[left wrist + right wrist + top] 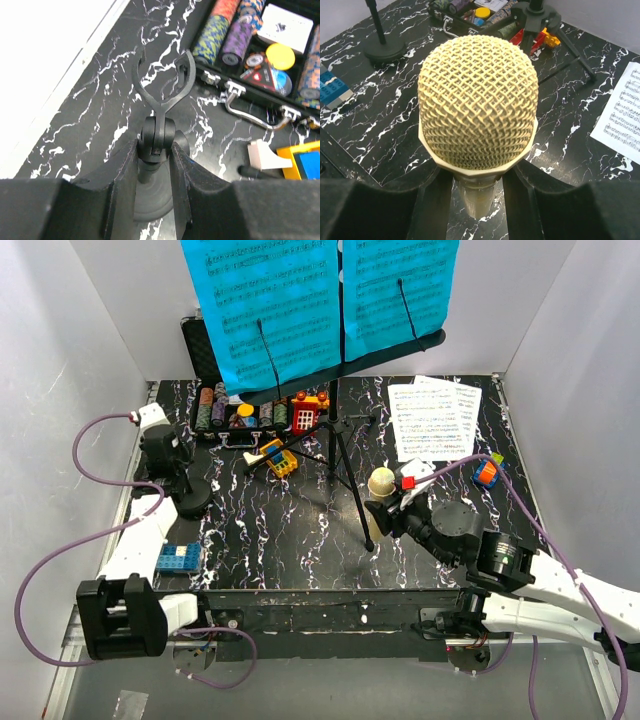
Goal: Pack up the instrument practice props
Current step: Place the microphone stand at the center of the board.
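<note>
microphone (477, 100): cream wire mesh, bumpy | mic stand (160, 90): matt black plastic | bench (385, 125): shiny black marble look | music pages (262, 310): blue paper

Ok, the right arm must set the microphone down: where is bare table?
Bare tabletop lies near-centre, between the blue blocks and the legs of the music stand. Crowded along the back: poker chip case, toy blocks, white sheet pages.

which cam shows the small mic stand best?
Left wrist: the mic stand fills the frame, clip and joint sharp, pinched in the left hand. Top external shows mostly its round base; right wrist, a small distant pole and base.
</note>
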### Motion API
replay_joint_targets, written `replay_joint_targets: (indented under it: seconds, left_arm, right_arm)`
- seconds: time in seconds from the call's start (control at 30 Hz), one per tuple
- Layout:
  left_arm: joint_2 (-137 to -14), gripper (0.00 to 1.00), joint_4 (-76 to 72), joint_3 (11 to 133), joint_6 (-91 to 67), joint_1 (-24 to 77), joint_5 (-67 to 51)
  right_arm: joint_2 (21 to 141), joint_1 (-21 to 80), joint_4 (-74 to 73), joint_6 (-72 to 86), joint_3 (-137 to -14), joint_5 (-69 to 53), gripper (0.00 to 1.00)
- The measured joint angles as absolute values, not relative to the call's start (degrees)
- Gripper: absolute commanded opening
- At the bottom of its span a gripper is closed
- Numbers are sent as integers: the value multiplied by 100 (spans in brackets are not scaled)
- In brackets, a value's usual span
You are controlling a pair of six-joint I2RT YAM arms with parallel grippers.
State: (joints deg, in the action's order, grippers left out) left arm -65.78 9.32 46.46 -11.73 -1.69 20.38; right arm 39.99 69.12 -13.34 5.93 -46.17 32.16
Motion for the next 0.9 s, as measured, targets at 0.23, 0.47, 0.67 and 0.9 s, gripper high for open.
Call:
replay_joint_targets:
  seconds: [0.23, 0.47, 0.67, 0.9]
  left_arm:
    - [-6958, 0, 263, 4744, -1094, -447, 2027]
    - [-6928, 0, -270, 4403, -1210, -464, 1734]
    - [-6619, 0, -655, 3844, -987, -451, 1741]
    - [-6711, 7, -764, 3824, -617, -445, 1911]
  right_arm:
    - [3791, 6912, -1356, 650, -4497, 2993, 1]
    - [3723, 6912, -1332, 731, -4414, 2939, 1]
    - [3712, 6912, -1323, 733, -4372, 2939, 1]
    - [3741, 6912, -1323, 733, -4359, 2941, 1]
